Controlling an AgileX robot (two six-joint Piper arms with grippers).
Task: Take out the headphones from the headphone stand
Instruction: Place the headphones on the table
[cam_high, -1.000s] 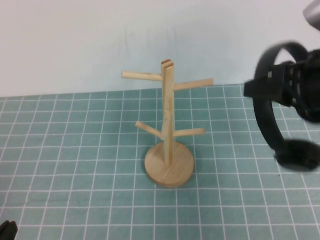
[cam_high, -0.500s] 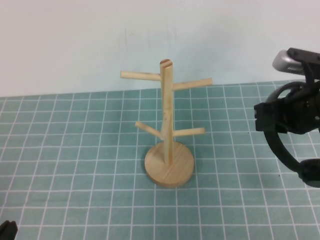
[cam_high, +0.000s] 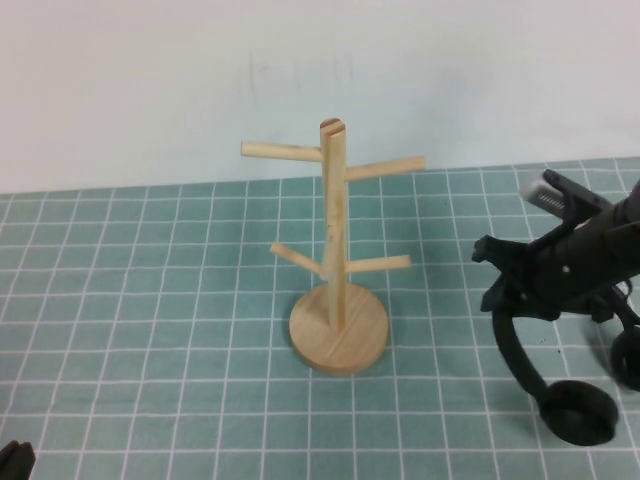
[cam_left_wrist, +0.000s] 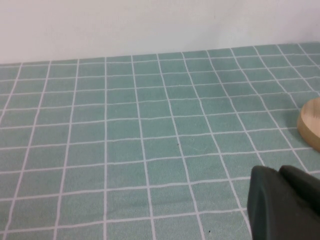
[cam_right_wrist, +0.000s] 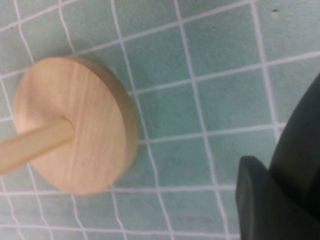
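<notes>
The headphone stand (cam_high: 335, 240) stands upright mid-mat on its round base, all its pegs bare. The black headphones (cam_high: 578, 412) are off it, to its right. My right gripper (cam_high: 497, 278) is shut on the thin headband. One ear cup hangs low at the mat, the other (cam_high: 630, 360) shows at the right edge. In the right wrist view the stand's base (cam_right_wrist: 70, 125) shows, with a dark finger (cam_right_wrist: 270, 205) in front. My left gripper (cam_left_wrist: 285, 205) is parked low at the near left, fingers together, holding nothing.
A green grid mat (cam_high: 150, 300) covers the table and ends at a white wall behind. The left gripper shows as a black tip (cam_high: 12, 462) at the bottom left corner. Open mat lies left and in front of the stand.
My right gripper has come down and a little left with the headphones. The ear cup has dropped from mid-air to near the mat. The stand and left arm have not moved.
</notes>
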